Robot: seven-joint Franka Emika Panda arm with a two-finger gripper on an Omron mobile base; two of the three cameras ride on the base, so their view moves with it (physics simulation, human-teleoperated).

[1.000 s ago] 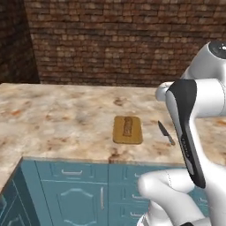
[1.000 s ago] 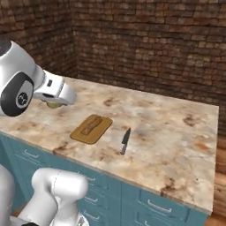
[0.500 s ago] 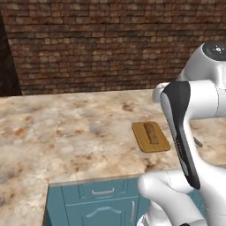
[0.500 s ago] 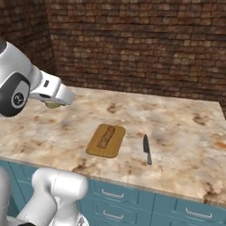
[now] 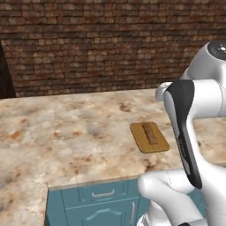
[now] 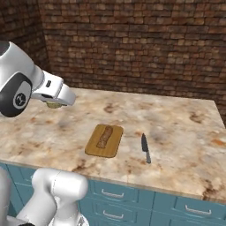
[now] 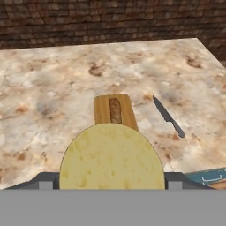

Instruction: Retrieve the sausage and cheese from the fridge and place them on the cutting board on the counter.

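brown sausage [image 7: 115,110] lying lengthwise on wooden cutting board [image 7: 127,112], mottled counter [image 7: 53,88], pale yellow cheese round [image 7: 111,157] between fingers

The counter [image 6: 176,128] carries the cutting board [image 6: 104,141] and a knife [image 6: 145,148].

Arm raised high; end effector [image 6: 54,104] apparently clamped on the cheese [image 7: 112,157].

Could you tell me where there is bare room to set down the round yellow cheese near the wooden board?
The small light-brown wooden cutting board is crowded: the brown sausage lies lengthwise down its middle, leaving narrow strips either side. The dark knife lies right of it. The mottled stone counter is bare beyond the knife, behind the board towards the brick wall, and left of it.
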